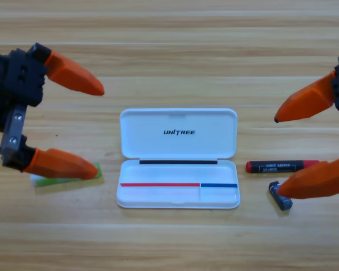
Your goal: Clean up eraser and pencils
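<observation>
A robot lab bench: bare wooden table (169,34), Unitree-branded white case (178,133).

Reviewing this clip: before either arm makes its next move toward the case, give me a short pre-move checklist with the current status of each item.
1. White case open, lid laid back: ok.
2. Case tray holds no pencil or eraser yet: ok.
3. Red pencil lying right of the case, red end partly hidden by the right gripper's lower jaw: ok.
4. Eraser right of the case, partly hidden under the right gripper's lower jaw: cannot tell if touched.
5. Green pencil left of the case, mostly hidden by the left gripper's lower jaw: cannot tell if touched.
6. Both grippers open and holding nothing: ok.
</observation>
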Action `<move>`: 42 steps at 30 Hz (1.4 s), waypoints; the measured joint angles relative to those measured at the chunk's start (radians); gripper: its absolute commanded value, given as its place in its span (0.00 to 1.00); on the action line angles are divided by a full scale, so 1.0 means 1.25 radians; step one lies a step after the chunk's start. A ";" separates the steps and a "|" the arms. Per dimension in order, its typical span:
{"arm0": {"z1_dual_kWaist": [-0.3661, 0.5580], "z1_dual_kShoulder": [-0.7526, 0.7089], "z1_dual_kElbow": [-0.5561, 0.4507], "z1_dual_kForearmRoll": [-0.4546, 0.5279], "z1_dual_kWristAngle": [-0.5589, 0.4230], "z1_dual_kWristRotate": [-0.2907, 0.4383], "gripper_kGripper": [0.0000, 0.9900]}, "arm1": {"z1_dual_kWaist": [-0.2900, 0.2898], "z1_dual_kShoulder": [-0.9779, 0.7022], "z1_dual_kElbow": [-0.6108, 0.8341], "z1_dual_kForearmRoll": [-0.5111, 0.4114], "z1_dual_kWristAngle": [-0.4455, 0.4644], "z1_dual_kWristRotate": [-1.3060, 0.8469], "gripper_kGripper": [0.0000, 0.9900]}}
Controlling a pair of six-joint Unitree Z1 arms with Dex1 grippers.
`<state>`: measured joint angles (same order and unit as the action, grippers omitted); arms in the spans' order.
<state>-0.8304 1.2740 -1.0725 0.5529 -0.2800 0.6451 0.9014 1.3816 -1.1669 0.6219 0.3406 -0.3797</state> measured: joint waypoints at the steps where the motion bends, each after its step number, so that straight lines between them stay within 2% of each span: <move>1: 0.000 0.000 0.000 0.000 0.002 -0.002 0.99 | 0.000 0.000 0.000 0.000 0.000 0.000 0.99; 18: 0.000 0.001 -0.001 0.015 0.024 -0.018 1.00 | 0.000 -0.039 0.000 0.017 -0.020 0.082 0.99; 20: 0.000 0.002 -0.011 0.036 0.041 -0.018 1.00 | -0.002 -0.062 0.000 0.046 -0.052 0.106 0.99; 25: 0.000 0.011 -0.097 0.078 0.081 -0.018 1.00 | -0.020 -0.072 0.000 0.101 -0.174 0.198 0.99; 28: 0.007 0.030 -0.174 0.152 0.099 -0.013 1.00 | -0.041 -0.049 -0.004 0.124 -0.201 0.254 0.99; 31: 0.027 0.091 -0.301 0.266 0.124 0.016 1.00 | -0.057 0.016 -0.014 0.130 -0.215 0.273 0.99; 34: 0.063 0.178 -0.415 0.356 0.185 0.079 1.00 | -0.069 0.124 -0.040 0.132 -0.251 0.312 0.96; 38: 0.123 0.269 -0.436 0.379 0.259 0.157 1.00 | -0.085 0.268 -0.099 0.132 -0.271 0.328 0.93; 42: 0.177 0.348 -0.430 0.381 0.294 0.196 0.99 | -0.098 0.385 -0.141 0.132 -0.276 0.353 0.91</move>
<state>-0.6091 1.7084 -1.6098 1.0291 0.0875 0.8905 0.7788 1.8629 -1.3433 0.7867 -0.0044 0.0614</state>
